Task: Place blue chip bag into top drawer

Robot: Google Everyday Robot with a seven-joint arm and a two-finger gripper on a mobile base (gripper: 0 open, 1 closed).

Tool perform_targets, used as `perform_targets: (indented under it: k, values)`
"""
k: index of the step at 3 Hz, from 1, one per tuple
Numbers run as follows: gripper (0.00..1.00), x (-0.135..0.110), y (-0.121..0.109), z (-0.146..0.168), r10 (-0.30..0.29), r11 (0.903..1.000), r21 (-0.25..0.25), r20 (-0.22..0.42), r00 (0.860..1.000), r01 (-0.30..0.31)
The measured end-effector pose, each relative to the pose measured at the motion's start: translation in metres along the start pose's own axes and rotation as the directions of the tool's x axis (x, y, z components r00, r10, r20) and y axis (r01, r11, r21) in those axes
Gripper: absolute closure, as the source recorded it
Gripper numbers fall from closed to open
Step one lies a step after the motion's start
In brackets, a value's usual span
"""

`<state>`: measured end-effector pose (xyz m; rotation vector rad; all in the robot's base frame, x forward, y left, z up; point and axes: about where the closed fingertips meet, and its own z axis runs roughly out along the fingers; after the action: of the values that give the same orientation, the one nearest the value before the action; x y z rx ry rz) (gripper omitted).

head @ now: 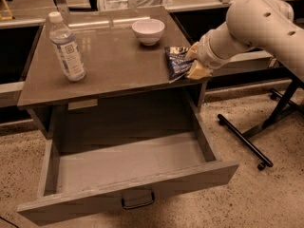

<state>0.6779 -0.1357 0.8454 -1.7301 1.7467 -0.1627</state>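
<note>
The blue chip bag lies crumpled on the right edge of the cabinet top. My gripper reaches in from the right at tabletop height. Its tan fingers stand apart, one behind and one in front of the bag's right end. I cannot tell whether they touch the bag. The top drawer is pulled far out below the top. Its inside shows nothing in it, and its dark loop handle is at the front centre.
A water bottle stands at the top's left. A white bowl sits at the back, just left of the bag. A black stand's legs lie on the speckled floor to the right. Shelving runs behind.
</note>
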Motion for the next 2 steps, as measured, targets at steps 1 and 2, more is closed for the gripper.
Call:
perform_targets:
  k: [1,2]
  values:
    - [0.85,-0.022,0.000,-0.014,-0.037,0.9993,-0.003,0.126,0.991,0.038]
    - [1.00,-0.043,0.004,-0.043,-0.146,0.9892,0.038,0.201,0.969,0.142]
